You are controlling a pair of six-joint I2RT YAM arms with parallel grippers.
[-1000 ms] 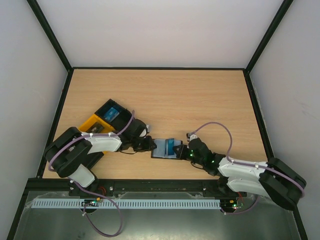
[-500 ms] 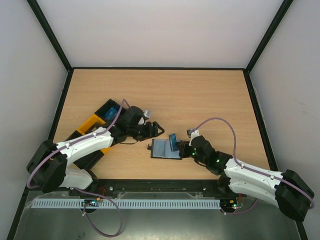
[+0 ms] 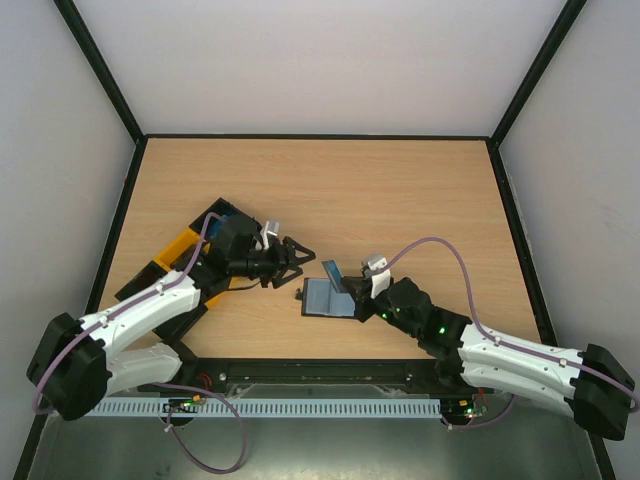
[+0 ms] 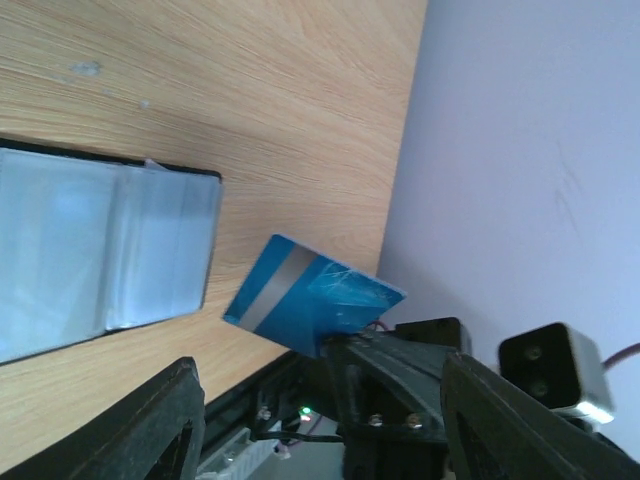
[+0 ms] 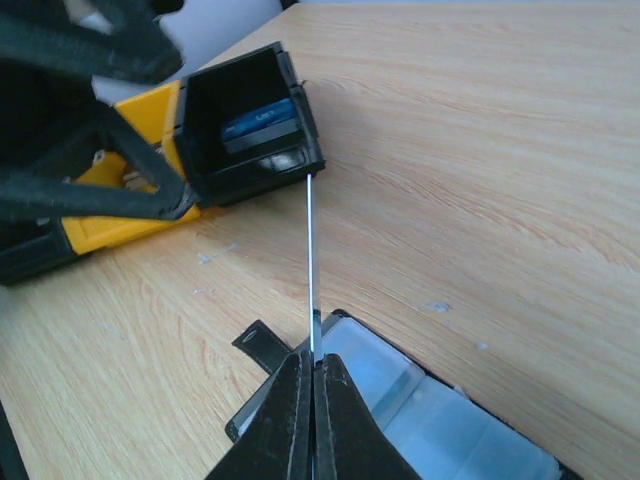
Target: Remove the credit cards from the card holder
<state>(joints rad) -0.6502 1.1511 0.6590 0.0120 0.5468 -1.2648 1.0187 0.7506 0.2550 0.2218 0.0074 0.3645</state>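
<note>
From above: the right pincer (image 3: 352, 292) pinches a blue card (image 3: 332, 272), now out of the open card holder (image 3: 320, 299). The left pincer (image 3: 298, 262), gaping and empty, has backed off to the holder's left. Left wrist: the card hangs just beside the holder. Right wrist: a second blue card (image 5: 262, 118) lies in a tray (image 5: 250, 175) beyond it; whether more remain inside, I cannot tell.

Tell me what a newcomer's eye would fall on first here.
The blue card, pinched in the right gripper and tilted up off the table at front centre, just clear of the open card holder lying flat. Next, the left gripper, jaws spread wide, points at the card from the left, with a black-and-orange tray behind it.
</note>
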